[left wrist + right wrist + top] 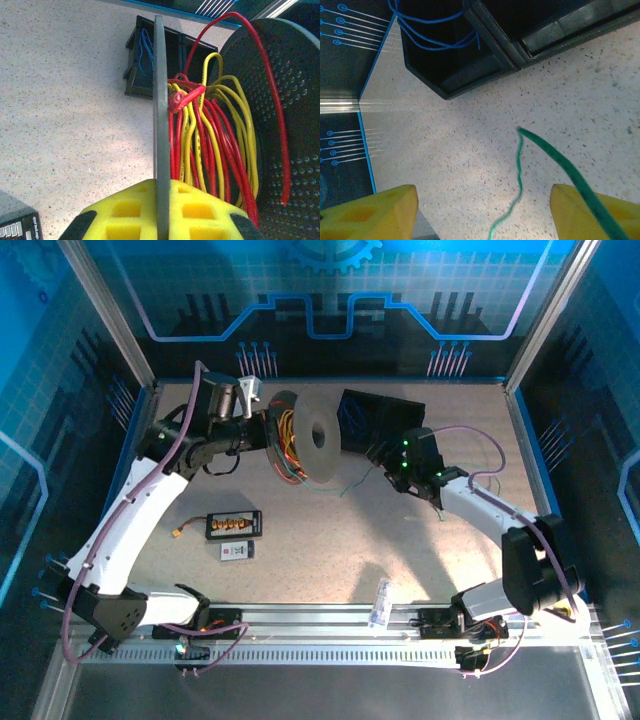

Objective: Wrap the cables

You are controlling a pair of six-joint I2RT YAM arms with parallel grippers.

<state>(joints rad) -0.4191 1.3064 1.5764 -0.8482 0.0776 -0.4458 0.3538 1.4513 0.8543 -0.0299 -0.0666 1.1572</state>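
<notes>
A grey spool [312,436] is held up in the air over the table's middle back, wound with red and yellow cables [210,140]. My left gripper [162,200] is shut on the spool's near flange [160,90], its yellow fingers [120,210] pressed to either side; in the top view it [262,430] sits at the spool's left. A loose green cable [520,170] lies on the table between the spread fingers of my open right gripper [485,200]. A blurred nearer stretch of it crosses the right finger [590,210]. From above, the right gripper [385,462] hovers right of the spool.
A black bin [380,415] holding blue cables [435,30] stands behind the right gripper. A small black board with orange connectors [233,525] and a small pale device [236,551] lie at front left. A clear plastic piece [381,602] rests on the front rail.
</notes>
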